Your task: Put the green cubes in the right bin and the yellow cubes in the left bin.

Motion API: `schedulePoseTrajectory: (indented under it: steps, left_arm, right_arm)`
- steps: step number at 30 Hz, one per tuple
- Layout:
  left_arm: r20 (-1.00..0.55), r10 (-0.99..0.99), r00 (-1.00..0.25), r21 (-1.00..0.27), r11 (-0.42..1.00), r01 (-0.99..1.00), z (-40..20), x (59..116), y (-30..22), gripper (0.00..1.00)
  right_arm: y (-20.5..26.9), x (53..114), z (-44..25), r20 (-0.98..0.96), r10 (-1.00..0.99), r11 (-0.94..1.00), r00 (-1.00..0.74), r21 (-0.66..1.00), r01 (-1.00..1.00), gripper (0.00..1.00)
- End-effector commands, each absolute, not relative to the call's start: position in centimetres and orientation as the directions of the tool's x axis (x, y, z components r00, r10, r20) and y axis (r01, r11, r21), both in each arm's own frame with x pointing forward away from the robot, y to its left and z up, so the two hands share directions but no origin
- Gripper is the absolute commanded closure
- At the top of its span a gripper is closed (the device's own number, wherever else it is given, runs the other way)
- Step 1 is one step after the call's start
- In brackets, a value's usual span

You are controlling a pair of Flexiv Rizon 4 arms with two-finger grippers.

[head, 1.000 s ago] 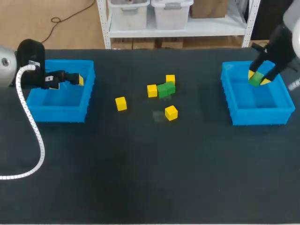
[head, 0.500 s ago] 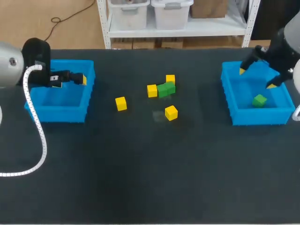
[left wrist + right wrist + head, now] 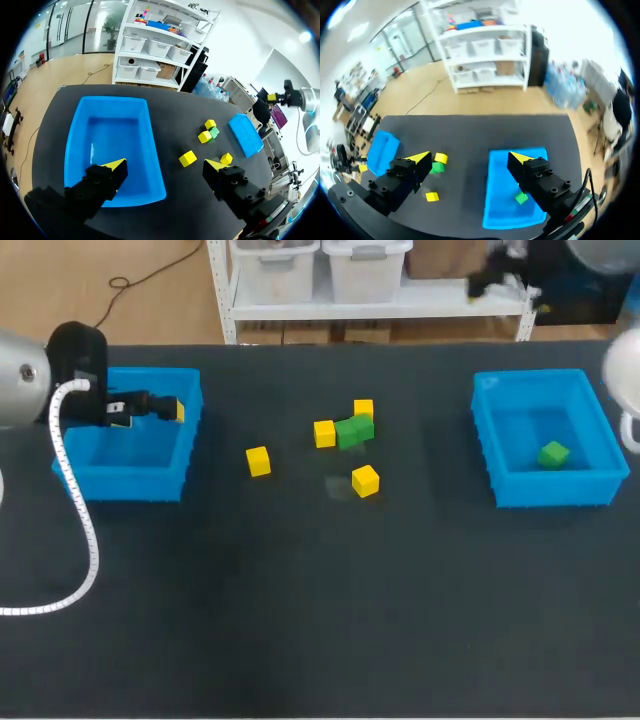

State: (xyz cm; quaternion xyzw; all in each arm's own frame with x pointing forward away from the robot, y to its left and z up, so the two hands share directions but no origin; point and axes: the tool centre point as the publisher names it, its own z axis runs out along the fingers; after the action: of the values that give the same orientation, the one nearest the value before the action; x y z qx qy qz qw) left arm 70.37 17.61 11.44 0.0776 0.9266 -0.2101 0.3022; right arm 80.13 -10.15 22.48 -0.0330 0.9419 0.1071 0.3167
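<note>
Confirmed drop of green cube [image 3: 553, 453], now inside right bin [image 3: 485, 440]. Found right pincer [image 3: 470, 159] apart, empty, raised well clear. Found left pincer [image 3: 165, 167] apart, empty, unmoved over left bin [image 3: 72, 150]. Counted 4 yellow cubes [image 3: 258, 460] plus green cluster [image 3: 353, 428] outstanding mid-counter [image 3: 300, 620].

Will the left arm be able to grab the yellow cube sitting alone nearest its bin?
Probably yes. The left gripper hangs open over the left bin's edge, and that yellow cube stands alone just beyond the bin's wall, with nothing covering or crowding it.
</note>
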Motion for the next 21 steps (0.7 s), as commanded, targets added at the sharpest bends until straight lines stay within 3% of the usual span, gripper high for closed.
schedulePoseTrajectory:
  steps: [1, 12, 21]
  left_arm:
    - [-0.591, 0.016, -0.806, -0.339, 0.902, 0.267, 11.5, 70.4, 17.5, 0.0]
    - [-0.591, 0.016, -0.806, -0.339, 0.902, 0.267, 11.5, 70.4, 17.5, 0.0]
    - [-0.591, 0.016, -0.806, -0.339, 0.902, 0.267, 11.5, 70.4, 17.5, 0.0]
  right_arm:
    - [-5.0, 83.9, 23.3, -0.478, -0.492, 0.835, -0.728, -0.022, -0.55, 0.0]
    - [1.2, 84.3, 22.8, -0.121, -0.97, 0.231, -0.211, -0.183, -0.956, 0.0]
    - [2.7, 82.2, 20.4, 0.295, -0.931, -0.259, 0.215, -0.121, -0.958, 0.0]
